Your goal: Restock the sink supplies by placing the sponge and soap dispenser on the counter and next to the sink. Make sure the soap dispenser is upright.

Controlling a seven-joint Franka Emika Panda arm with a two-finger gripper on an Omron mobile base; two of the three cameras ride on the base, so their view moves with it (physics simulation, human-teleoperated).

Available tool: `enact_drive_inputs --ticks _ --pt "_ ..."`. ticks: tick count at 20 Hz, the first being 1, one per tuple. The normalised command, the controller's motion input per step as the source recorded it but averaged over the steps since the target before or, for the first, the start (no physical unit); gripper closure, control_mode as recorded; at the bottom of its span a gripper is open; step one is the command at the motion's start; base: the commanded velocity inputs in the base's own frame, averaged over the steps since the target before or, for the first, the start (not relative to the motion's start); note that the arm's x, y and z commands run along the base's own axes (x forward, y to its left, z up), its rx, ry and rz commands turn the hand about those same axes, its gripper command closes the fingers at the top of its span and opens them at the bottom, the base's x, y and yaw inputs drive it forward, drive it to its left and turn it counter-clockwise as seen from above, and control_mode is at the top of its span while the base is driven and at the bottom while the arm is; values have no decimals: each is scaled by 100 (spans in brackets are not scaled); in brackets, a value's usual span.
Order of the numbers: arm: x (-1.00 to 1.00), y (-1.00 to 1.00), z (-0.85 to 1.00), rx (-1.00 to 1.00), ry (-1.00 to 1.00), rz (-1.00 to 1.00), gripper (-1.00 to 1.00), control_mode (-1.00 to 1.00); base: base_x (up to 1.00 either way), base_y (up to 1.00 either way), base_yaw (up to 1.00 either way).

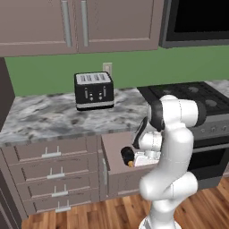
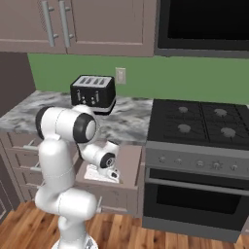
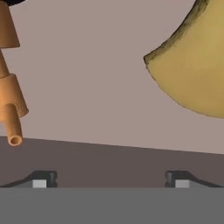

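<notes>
My gripper (image 3: 110, 180) reaches down into an open drawer (image 1: 112, 145) below the counter (image 1: 44, 118), jaws open with nothing between them. The soap dispenser (image 1: 127, 155) lies on its side in the drawer, its dark body toward the drawer's left and its orange pump (image 3: 11, 103) at the left of the hand view. On the drawer floor, the yellowish sponge (image 3: 192, 65) shows at the upper right of the hand view, ahead of the right fingertip (image 3: 177, 180). Neither thing touches the fingers. The sink is out of view.
A black toaster (image 1: 93, 91) stands on the counter near the green wall. A black stove (image 2: 199, 121) with an oven below sits to the right of the drawer. Closed drawers (image 1: 53, 172) are on the left, and wall cabinets (image 1: 80, 24) hang above.
</notes>
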Motion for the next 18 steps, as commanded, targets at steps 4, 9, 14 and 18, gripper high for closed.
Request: enact_drive_inputs --ticks 4,9,14,18 --pt "-96 -20 8 4 -2 -1 -100 -100 0 0 0" --pt "-64 -4 24 1 -5 0 -100 -100 0 0 0" --pt "26 31 38 0 0 -6 -100 -100 0 0 0" --pt "31 41 9 0 -1 -6 -100 -100 0 0 0"
